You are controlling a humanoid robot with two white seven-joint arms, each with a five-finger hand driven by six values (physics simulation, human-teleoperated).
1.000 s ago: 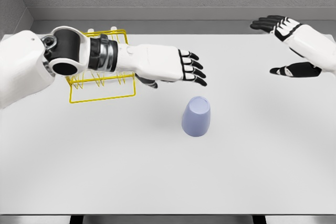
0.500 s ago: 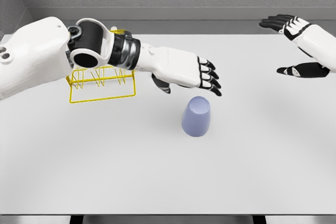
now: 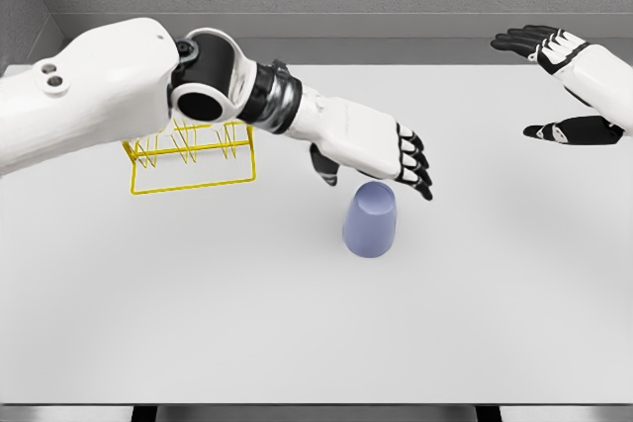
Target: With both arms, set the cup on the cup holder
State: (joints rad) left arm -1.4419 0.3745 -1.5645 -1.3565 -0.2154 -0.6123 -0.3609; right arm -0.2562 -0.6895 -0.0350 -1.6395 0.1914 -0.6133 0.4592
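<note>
Nearest to us, the lilac cup sits upside down on the white table, nothing touching it. Just above and behind it hovers the left hand, palm down, fingers stretched out and loose, holding nothing, its black fingertips hanging just past the cup's right side. Further back on the left, the yellow wire cup holder stands partly hidden by the left arm. Far right, the right hand is raised, fingers spread, empty.
</note>
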